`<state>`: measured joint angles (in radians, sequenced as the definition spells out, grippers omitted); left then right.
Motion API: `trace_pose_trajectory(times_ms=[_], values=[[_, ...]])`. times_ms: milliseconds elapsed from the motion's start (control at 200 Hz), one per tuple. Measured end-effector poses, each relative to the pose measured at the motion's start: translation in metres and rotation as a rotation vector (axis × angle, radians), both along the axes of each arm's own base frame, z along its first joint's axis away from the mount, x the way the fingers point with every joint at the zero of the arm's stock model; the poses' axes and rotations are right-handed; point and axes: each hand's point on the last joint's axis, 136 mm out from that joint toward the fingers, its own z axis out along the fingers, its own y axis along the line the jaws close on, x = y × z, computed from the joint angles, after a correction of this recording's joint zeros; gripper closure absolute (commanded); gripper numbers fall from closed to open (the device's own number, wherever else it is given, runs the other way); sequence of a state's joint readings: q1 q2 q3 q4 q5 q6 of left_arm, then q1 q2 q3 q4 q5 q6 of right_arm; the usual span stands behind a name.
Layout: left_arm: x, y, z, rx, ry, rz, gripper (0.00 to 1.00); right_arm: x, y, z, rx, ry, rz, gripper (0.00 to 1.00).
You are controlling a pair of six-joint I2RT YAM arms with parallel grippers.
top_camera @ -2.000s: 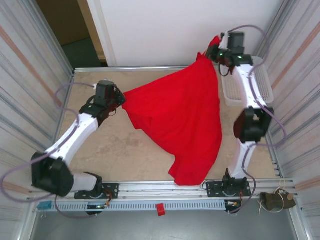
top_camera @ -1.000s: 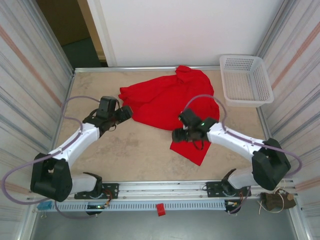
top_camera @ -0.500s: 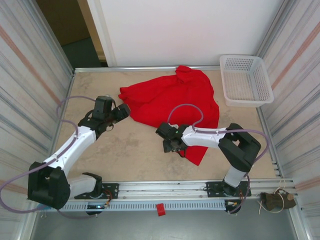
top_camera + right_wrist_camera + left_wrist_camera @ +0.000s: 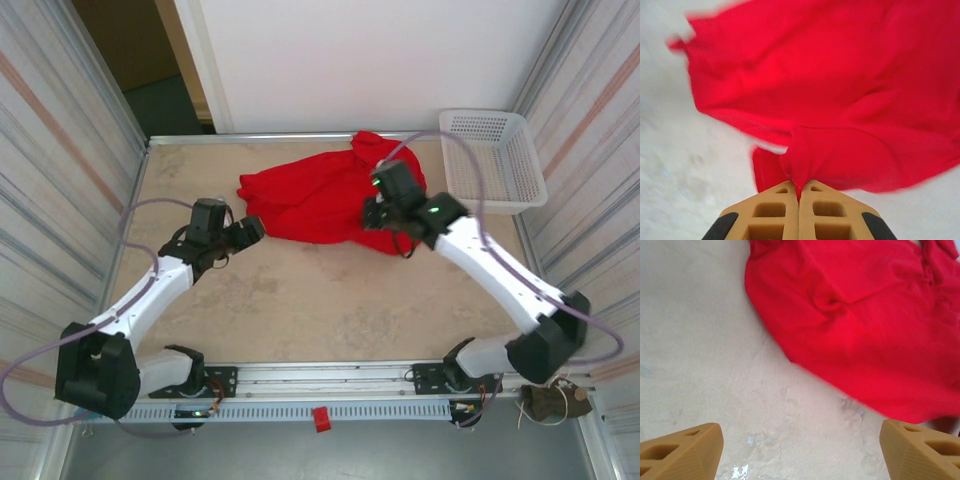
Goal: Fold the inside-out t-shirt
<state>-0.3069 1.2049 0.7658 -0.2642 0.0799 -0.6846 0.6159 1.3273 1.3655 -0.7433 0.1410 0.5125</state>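
Note:
The inside-out t-shirt [image 4: 320, 200] is a bright red crumpled heap at the back middle of the table. My right gripper [image 4: 385, 222] hangs over the heap's right side, shut on a pinched fold of the red cloth [image 4: 805, 165] that rises from between its tan fingers [image 4: 771, 210]. My left gripper [image 4: 252, 229] is beside the shirt's left edge, low over the table. Its tan fingertips [image 4: 682, 447] stand wide apart with only bare table between them, and the red cloth [image 4: 860, 325] lies just ahead.
A white lattice basket [image 4: 492, 160] stands at the back right corner. Metal walls close in both sides, and a rail [image 4: 320, 375] runs along the near edge. The tabletop [image 4: 300, 310] in front of the shirt is bare beige.
My right gripper shut on the shirt's near hem and carried it up and back over the heap, so the tongue of cloth toward the near edge is gone. The left gripper opened and came lower.

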Motion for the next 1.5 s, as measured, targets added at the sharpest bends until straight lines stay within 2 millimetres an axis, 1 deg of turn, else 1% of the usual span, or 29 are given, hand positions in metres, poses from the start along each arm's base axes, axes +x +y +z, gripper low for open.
trace_pose_trajectory(times_ms=[25,50,90,130,195,316,376,441,501,551,596,646,771,877,997,1042,1072,1102,1112,1132,1197,1232,1303,1398,1438,1498], values=[[0.0,-0.002,-0.005,-0.003,0.012,-0.006,0.18,0.001,-0.009,0.015,0.019,-0.028,-0.012,1.0],[-0.001,-0.003,-0.01,-0.004,0.024,-0.012,0.18,0.001,-0.016,0.025,0.027,-0.047,-0.018,1.0],[-0.002,-0.008,-0.018,-0.006,0.045,-0.023,0.18,-0.001,-0.023,0.034,0.039,-0.061,-0.019,1.0],[-0.003,-0.013,-0.024,-0.008,0.061,-0.035,0.18,-0.004,-0.027,0.037,0.039,-0.061,-0.012,1.0],[-0.004,-0.025,-0.032,-0.011,0.081,-0.059,0.18,-0.008,-0.03,0.033,0.034,-0.035,0.002,1.0],[-0.007,-0.05,-0.046,-0.019,0.104,-0.102,0.18,-0.013,-0.031,0.018,0.017,0.022,0.027,1.0],[-0.008,-0.059,-0.054,-0.018,0.118,-0.109,0.2,-0.015,-0.033,0.014,0.015,0.041,0.029,1.0],[-0.008,-0.066,-0.063,-0.013,0.13,-0.111,0.25,-0.015,-0.036,0.014,0.023,0.049,0.026,1.0],[-0.005,-0.069,-0.073,-0.006,0.149,-0.103,0.34,-0.013,-0.039,0.014,0.029,0.052,0.021,1.0],[-0.001,-0.07,-0.079,0.009,0.16,-0.098,0.38,-0.012,-0.041,0.014,0.035,0.054,0.017,1.0],[0.005,-0.072,-0.082,0.021,0.161,-0.096,0.39,-0.011,-0.044,0.014,0.036,0.054,0.016,1.0],[0.014,-0.074,-0.082,0.034,0.156,-0.099,0.38,-0.01,-0.046,0.015,0.042,0.054,0.014,1.0],[0.04,-0.083,-0.073,0.065,0.115,-0.117,0.28,-0.009,-0.053,0.021,0.07,0.049,0.005,1.0],[0.066,-0.09,-0.065,0.085,0.075,-0.131,0.24,-0.005,-0.056,0.036,0.099,0.023,0.001,1.0],[0.096,-0.097,-0.059,0.107,0.047,-0.139,0.24,-0.003,-0.057,0.056,0.128,-0.015,0.008,1.0],[0.109,-0.101,-0.057,0.115,0.036,-0.147,0.26,-0.003,-0.057,0.063,0.138,-0.028,0.01,1.0],[0.117,-0.103,-0.056,0.119,0.032,-0.15,0.3,-0.002,-0.057,0.067,0.146,-0.035,0.012,1.0],[0.125,-0.105,-0.054,0.123,0.023,-0.156,0.36,-0.002,-0.058,0.072,0.153,-0.043,0.01,1.0],[0.127,-0.106,-0.054,0.123,0.023,-0.156,0.4,-0.001,-0.059,0.073,0.155,-0.047,0.009,1.0],[0.131,-0.107,-0.053,0.129,0.015,-0.163,0.49,-0.001,-0.06,0.077,0.16,-0.053,0.006,1.0],[0.145,-0.112,-0.049,0.126,-0.002,-0.184,0.84,0.001,-0.065,0.086,0.173,-0.071,-0.003,1.0],[0.15,-0.114,-0.046,0.124,-0.01,-0.195,0.99,0.001,-0.067,0.092,0.18,-0.082,-0.009,1.0],[0.155,-0.113,-0.04,0.125,-0.02,-0.217,1.0,0.003,-0.074,0.1,0.188,-0.1,-0.024,1.0],[0.158,-0.105,-0.025,0.123,-0.042,-0.237,1.0,0.005,-0.084,0.106,0.196,-0.112,-0.048,1.0],[0.157,-0.099,-0.016,0.116,-0.051,-0.238,1.0,0.006,-0.09,0.108,0.199,-0.115,-0.061,1.0],[0.156,-0.087,0.006,0.094,-0.081,-0.231,1.0,0.005,-0.097,0.11,0.201,-0.119,-0.078,1.0]])
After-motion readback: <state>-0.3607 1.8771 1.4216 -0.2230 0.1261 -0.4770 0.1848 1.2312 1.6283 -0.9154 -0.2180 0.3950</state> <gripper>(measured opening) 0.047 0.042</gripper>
